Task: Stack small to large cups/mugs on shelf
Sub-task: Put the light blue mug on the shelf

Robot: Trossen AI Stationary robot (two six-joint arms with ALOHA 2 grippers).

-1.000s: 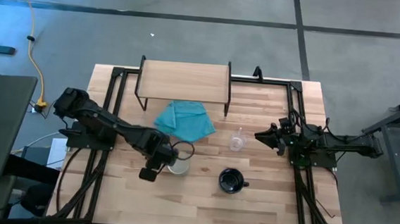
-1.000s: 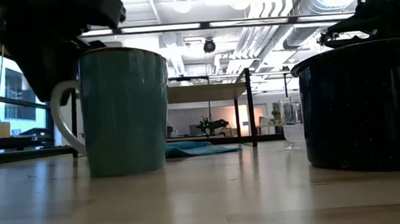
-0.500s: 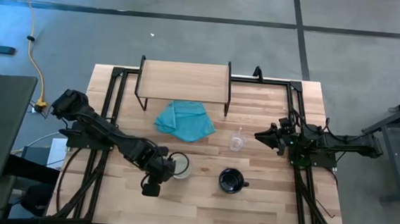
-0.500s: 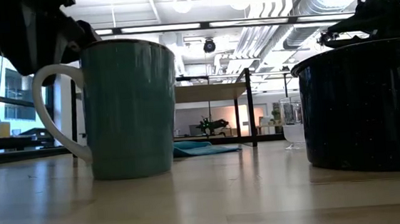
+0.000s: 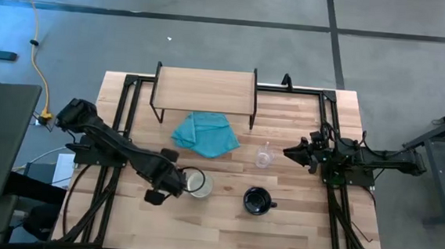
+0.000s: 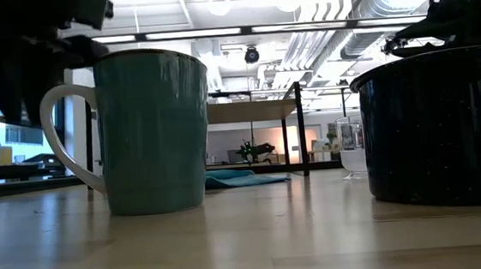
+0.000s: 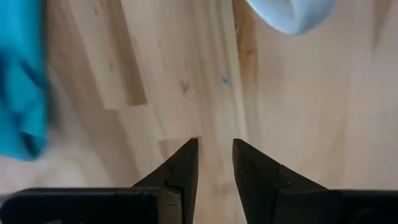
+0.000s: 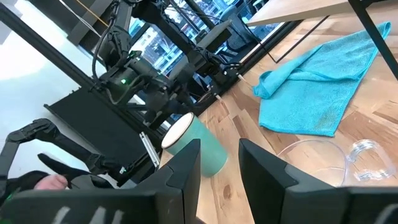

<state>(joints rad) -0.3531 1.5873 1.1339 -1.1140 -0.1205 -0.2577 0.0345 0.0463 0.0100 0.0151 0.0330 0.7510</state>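
So the pale green mug (image 5: 199, 183) was found standing upright on the table (image 5: 293, 231), toward the front and left of centre; its handle (image 6: 65, 140) was pointed toward the left arm's side. The left gripper (image 5: 178, 178) was moving right beside that mug, at the handle side; whether it was actually touching the handle couldn't be told. In the left wrist view its fingers (image 7: 183, 168) were seen a little apart with only bare wood between them, so nothing was being grasped; just a slim gap, not spread wide.

The black mug (image 5: 257, 200) was set upright just to the right of the green one, apart from it, handle turned right. The clear glass cup (image 5: 264, 156) was placed further back, between the black mug and the shelf (image 5: 204, 89); the shelf was sat at the back edge of the table with nothing stacked on it yet. A blue cloth (image 5: 205, 133) was left crumpled in front of the shelf, partly under its front edge.

The right gripper (image 5: 289, 151) was held over the right half of the table, near the glass cup but clear of it; its fingers (image 8: 180, 177) were kept slightly parted too, closed on nothing.
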